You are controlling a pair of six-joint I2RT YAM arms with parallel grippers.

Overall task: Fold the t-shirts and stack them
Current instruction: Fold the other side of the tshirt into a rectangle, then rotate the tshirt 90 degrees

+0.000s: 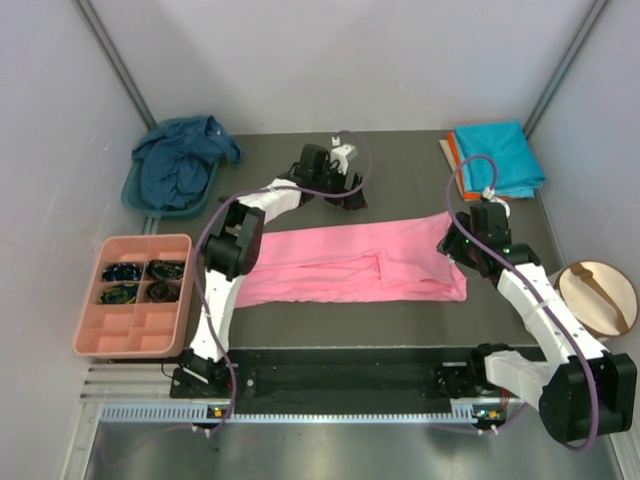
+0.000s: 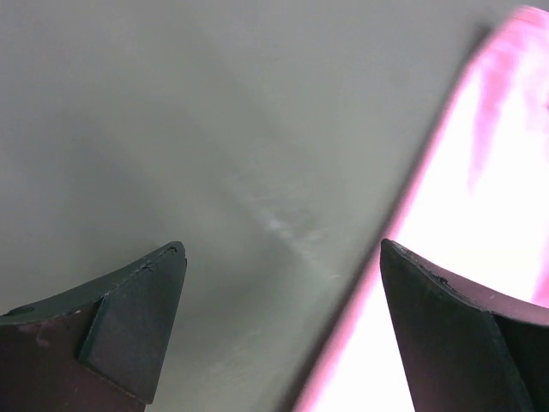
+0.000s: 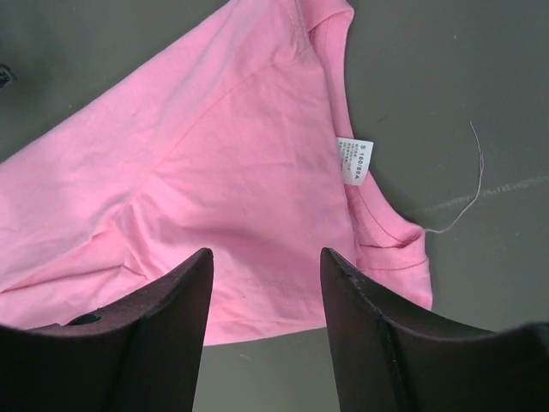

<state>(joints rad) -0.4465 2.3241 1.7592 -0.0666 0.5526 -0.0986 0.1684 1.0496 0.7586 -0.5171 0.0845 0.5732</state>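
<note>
A bright pink t-shirt (image 1: 355, 263) lies flat across the middle of the table, folded into a long band. My left gripper (image 1: 345, 193) hovers open just beyond its far edge. In the left wrist view its gripper (image 2: 283, 257) frames bare table, with the pink t-shirt's edge (image 2: 480, 197) by the right finger. My right gripper (image 1: 455, 245) stands open over the shirt's right end. The right wrist view shows that gripper (image 3: 266, 257) above the collar end of the pink t-shirt (image 3: 223, 163), holding nothing. A folded turquoise t-shirt (image 1: 497, 158) lies on an orange one (image 1: 452, 150) at the back right. A crumpled navy t-shirt (image 1: 180, 160) fills a basin.
The teal basin (image 1: 135, 195) sits at the back left. A salmon compartment tray (image 1: 135, 330) with small dark items stands at the left edge. A round wooden dish (image 1: 598, 297) lies at the right. A loose thread (image 3: 467, 197) trails from the shirt's collar corner.
</note>
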